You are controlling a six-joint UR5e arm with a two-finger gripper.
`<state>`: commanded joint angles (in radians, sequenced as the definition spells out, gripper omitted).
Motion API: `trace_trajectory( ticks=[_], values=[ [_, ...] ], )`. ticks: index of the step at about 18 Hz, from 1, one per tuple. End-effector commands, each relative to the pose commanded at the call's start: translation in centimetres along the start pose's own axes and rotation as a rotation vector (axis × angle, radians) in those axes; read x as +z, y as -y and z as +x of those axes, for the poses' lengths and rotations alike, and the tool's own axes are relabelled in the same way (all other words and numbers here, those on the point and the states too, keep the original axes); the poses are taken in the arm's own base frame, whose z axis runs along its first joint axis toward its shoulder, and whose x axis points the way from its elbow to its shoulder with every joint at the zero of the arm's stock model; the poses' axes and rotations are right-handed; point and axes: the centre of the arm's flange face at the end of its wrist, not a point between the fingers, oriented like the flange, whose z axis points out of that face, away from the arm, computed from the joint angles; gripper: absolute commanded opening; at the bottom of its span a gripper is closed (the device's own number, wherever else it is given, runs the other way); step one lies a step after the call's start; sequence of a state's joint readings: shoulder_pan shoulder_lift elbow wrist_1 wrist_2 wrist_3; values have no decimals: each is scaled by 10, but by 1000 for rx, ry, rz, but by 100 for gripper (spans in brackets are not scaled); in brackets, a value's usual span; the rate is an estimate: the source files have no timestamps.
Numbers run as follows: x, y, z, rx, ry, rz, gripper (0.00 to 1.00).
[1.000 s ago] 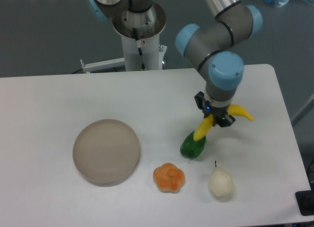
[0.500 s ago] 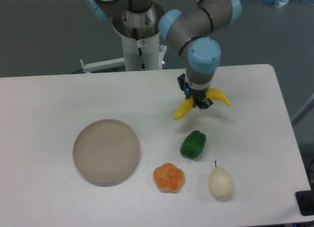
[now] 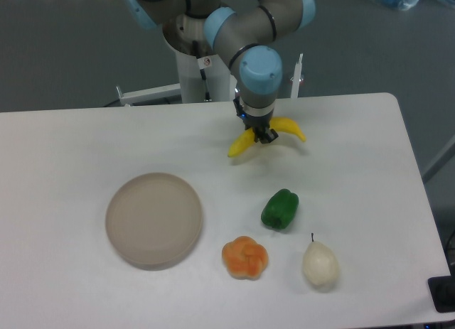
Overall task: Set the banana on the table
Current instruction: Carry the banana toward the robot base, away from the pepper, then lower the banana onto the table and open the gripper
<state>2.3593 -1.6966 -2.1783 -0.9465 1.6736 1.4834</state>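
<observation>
Nearest the camera and well below the jaws, an orange fruit (image 3: 244, 258) and a pear (image 3: 319, 265) lie on the table (image 3: 71, 144). A green pepper (image 3: 279, 209) sits below the jaws; a round plate (image 3: 154, 219) lies below-left of them. The gripper (image 3: 264, 135) is clenched on the banana (image 3: 244, 143) at mid-length, both ends projecting sideways from the jaws.

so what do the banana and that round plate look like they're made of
The banana, held in the tool, looks like glossy plastic: uniform bright yellow with a smooth surface. The plate looks matte beige, perhaps plastic or ceramic; its even, dull surface leaves that open.
</observation>
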Motion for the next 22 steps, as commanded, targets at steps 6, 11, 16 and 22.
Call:
trace_trajectory(
  ticks=[6,11,16,22],
  values=[
    [7,9,-5,20,-12,-3,35],
    [5,9,-8,19,-4,-2,64],
    [-12,7,-23,9,33,5,100],
    [-52,-4,-78,-7,111,11,100]
  ],
)
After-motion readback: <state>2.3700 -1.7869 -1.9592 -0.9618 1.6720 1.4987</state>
